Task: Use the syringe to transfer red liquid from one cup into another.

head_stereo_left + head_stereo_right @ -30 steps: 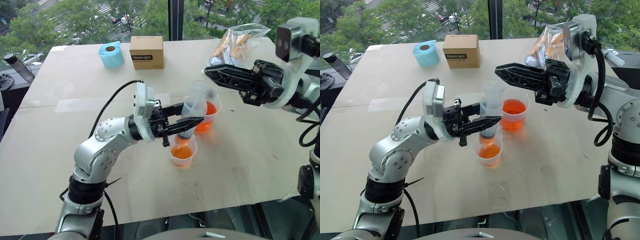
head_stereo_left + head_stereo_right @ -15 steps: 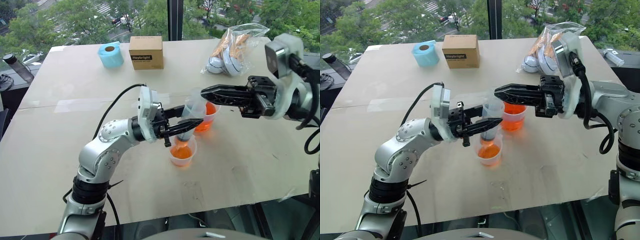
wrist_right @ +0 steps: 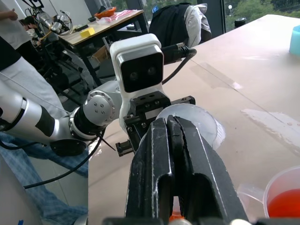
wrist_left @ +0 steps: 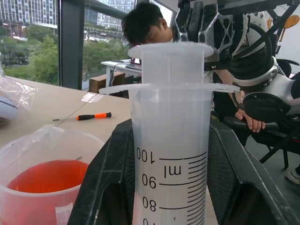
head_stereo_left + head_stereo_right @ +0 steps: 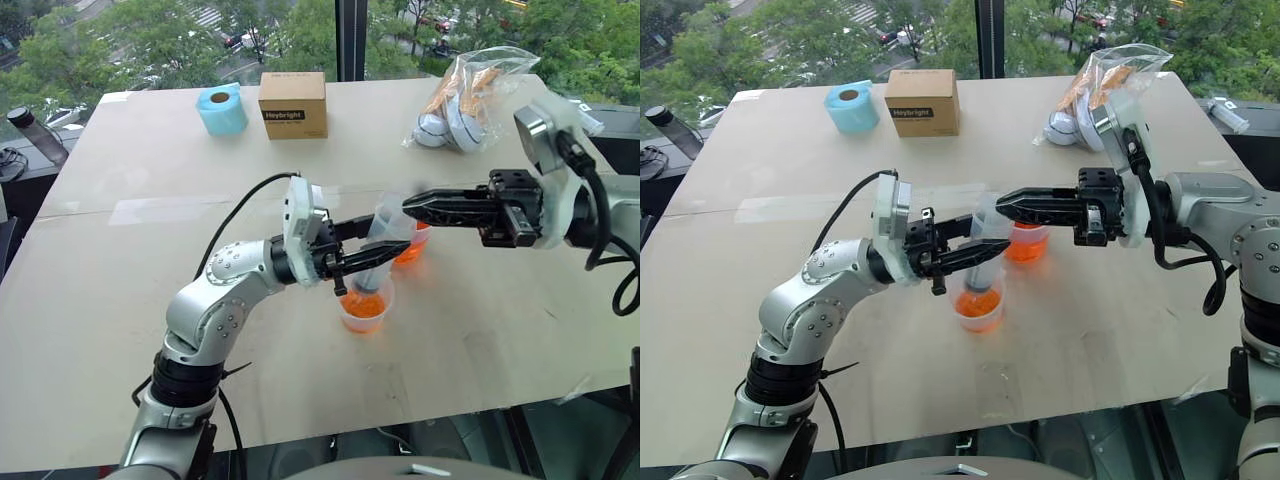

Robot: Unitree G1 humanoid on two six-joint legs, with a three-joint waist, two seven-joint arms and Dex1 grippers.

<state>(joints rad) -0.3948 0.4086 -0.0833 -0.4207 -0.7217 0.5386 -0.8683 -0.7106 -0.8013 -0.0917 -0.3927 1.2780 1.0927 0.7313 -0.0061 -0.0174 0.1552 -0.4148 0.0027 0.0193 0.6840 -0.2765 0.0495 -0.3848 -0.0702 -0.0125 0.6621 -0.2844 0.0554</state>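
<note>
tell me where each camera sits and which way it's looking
Left and right eye views: on the head, looking forward and down at the table; both arms show.
Left wrist view: on the left arm, looking along the left gripper, shut on the syringe; the handled cup is beside it.
Right wrist view: on the right arm, looking along the shut right gripper toward the left wrist.
All share the syringe.

Two cups (image 5: 365, 308), one syringe (image 4: 171, 140)
</note>
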